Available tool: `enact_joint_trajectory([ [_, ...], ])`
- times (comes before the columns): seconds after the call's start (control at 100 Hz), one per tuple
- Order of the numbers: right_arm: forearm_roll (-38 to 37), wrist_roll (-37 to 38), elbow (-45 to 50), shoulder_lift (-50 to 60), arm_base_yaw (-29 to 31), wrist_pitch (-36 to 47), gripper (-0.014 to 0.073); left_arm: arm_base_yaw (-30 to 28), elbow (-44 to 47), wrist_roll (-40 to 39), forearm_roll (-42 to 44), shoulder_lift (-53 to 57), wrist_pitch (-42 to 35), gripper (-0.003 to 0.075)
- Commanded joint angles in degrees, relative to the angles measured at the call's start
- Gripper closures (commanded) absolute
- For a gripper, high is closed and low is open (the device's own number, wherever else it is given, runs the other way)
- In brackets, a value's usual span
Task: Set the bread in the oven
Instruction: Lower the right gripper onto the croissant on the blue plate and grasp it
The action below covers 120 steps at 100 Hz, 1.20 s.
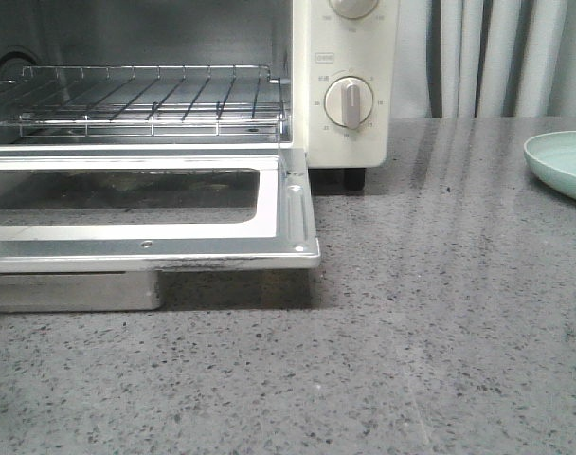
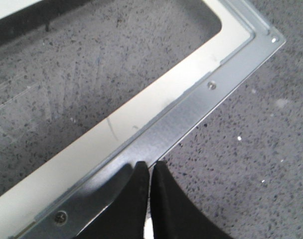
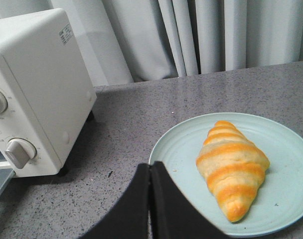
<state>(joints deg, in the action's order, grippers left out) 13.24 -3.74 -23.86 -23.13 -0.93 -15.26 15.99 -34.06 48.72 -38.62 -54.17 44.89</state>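
The bread (image 3: 232,168), a golden roll with cream stripes, lies on a pale green plate (image 3: 181,144). The cream-white oven (image 1: 345,57) stands at the back left with its glass door (image 1: 288,204) folded down flat and its wire rack (image 1: 146,100) bare. The oven also shows in the right wrist view (image 3: 39,84). My left gripper (image 2: 150,165) is shut and empty, its tips over the front edge of the door's metal frame (image 2: 191,112). My right gripper (image 3: 151,166) is shut and empty, at the plate's near rim, beside the bread. Neither gripper shows in the front view.
The plate's edge (image 1: 558,161) shows at the far right of the grey speckled counter (image 1: 440,313). A metal tray (image 1: 70,289) sits under the open door. Grey curtains (image 1: 496,57) hang behind the counter. Two dials (image 1: 349,102) are on the oven's front.
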Motion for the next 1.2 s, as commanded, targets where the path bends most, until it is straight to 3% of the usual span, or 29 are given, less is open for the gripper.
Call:
enact_joint_trajectory([
  [0.0, -0.28, -0.38, -2.11, -1.09, -0.03, 4.59, 0.0663, 0.13, -1.79, -0.53, -4.76, 3.16, -1.35, 0.0742],
  [0.21, -0.28, -0.38, -10.48, -9.47, -0.03, -0.37, 0.064, 0.13, -7.04, -0.53, -6.49, 13.43, -2.4, 0.0742],
  [0.38, -0.41, -0.38, -21.48, -20.53, 1.75, -4.01, 0.0418, 0.13, -9.77, -0.53, -4.67, 19.98, -2.69, 0.0742],
  [0.43, -0.41, -0.38, -25.25, -24.14, 3.01, -8.34, 0.0344, 0.13, -9.8, -0.53, -4.67, 21.24, -2.45, 0.0742],
  [0.53, -2.58, -0.38, -31.19, -31.78, 5.16, -17.22, 0.0277, 0.13, -9.8, -0.53, -4.67, 23.93, -1.72, 0.0742],
  [0.65, -9.16, -0.38, -35.87, -40.22, 6.45, -24.66, 0.0274, 0.13, -9.8, -0.53, -4.29, 25.93, -1.72, 0.0742],
  [0.74, -9.8, -0.38, -36.82, -44.14, 7.83, -26.47, 0.0274, 0.13, -9.8, -0.53, -3.58, 26.18, -1.72, 0.0742],
  [1.19, -11.97, -0.38, -36.81, -59.95, 9.07, -25.36, 0.0274, 0.13, -9.8, -0.53, -3.33, 26.18, -1.93, 0.0741],
])
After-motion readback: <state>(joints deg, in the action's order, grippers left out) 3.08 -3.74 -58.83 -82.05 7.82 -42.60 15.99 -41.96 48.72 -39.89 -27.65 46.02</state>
